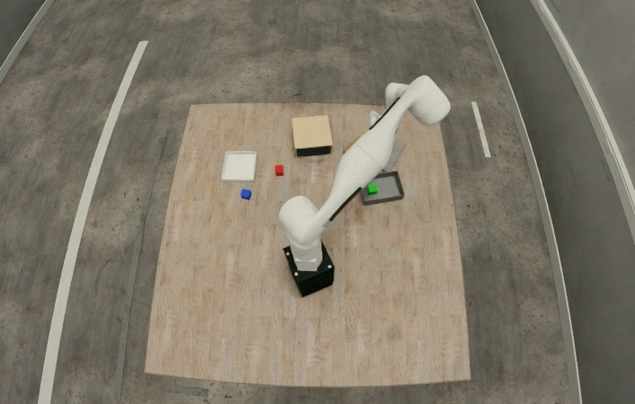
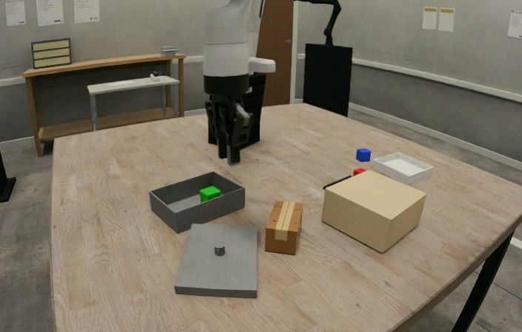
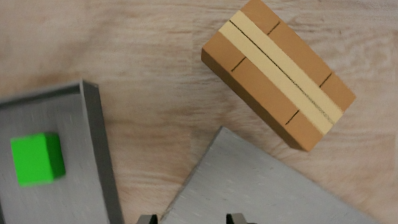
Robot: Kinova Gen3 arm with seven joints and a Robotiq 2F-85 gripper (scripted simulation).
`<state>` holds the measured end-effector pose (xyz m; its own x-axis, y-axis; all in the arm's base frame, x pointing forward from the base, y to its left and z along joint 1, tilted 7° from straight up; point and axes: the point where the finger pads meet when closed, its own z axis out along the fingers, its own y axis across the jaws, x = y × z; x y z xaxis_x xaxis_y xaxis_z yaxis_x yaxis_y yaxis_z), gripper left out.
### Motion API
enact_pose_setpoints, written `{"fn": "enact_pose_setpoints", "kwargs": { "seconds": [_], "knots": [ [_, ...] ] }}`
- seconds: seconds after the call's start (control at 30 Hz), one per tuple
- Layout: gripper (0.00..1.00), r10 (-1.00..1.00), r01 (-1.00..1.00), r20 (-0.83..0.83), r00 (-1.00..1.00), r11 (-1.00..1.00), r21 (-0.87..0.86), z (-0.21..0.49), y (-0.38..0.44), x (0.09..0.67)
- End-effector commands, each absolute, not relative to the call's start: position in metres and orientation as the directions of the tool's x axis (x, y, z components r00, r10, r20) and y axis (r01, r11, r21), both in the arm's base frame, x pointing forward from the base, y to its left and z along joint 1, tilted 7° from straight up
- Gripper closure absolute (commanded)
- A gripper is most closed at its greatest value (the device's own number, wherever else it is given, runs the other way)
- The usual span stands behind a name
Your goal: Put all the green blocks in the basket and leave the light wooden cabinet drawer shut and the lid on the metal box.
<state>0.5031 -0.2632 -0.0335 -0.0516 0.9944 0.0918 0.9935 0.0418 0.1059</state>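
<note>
My gripper [image 2: 227, 160] [image 3: 192, 219] is partly open and empty, high above the table; the arm hides it in the top view. A green block [image 1: 372, 188] [image 2: 210, 194] [image 3: 32, 159] lies inside the open grey metal box [image 1: 384, 200] [image 2: 213, 208] [image 3: 102, 155]. The flat grey lid [image 1: 395, 152] [image 2: 229, 268] [image 3: 250, 185] lies on the table beside that box, its knob up. The white basket [image 1: 239, 166] [image 2: 403, 166] looks empty. The light wooden cabinet [image 1: 312, 131] [image 2: 373, 194] has its dark front turned to the robot; its drawer looks shut, its inside is hidden.
A taped brown carton [image 1: 351, 145] [image 2: 283, 226] [image 3: 277, 75] stands between the lid and the cabinet. A red block [image 1: 279, 170] [image 2: 359, 171] lies between cabinet and basket. A blue block [image 1: 245, 194] [image 2: 362, 154] lies near the basket, on the robot's side.
</note>
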Motion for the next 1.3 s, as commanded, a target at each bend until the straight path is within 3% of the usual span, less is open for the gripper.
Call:
{"fn": "enact_pose_setpoints", "kwargs": {
  "seconds": [0.0, 0.6, 1.27],
  "knots": [
    [0.60, 0.991, 0.989, 0.095, 0.098, -0.107, 0.100, -0.034, -0.260, 0.491],
    [0.60, 0.735, 0.739, 0.131, 0.665, -0.673, 0.025, -0.037, -0.251, 0.431],
    [0.60, 0.374, 0.379, 0.124, 0.919, -0.925, -0.018, -0.036, -0.250, 0.387]
  ]
}}
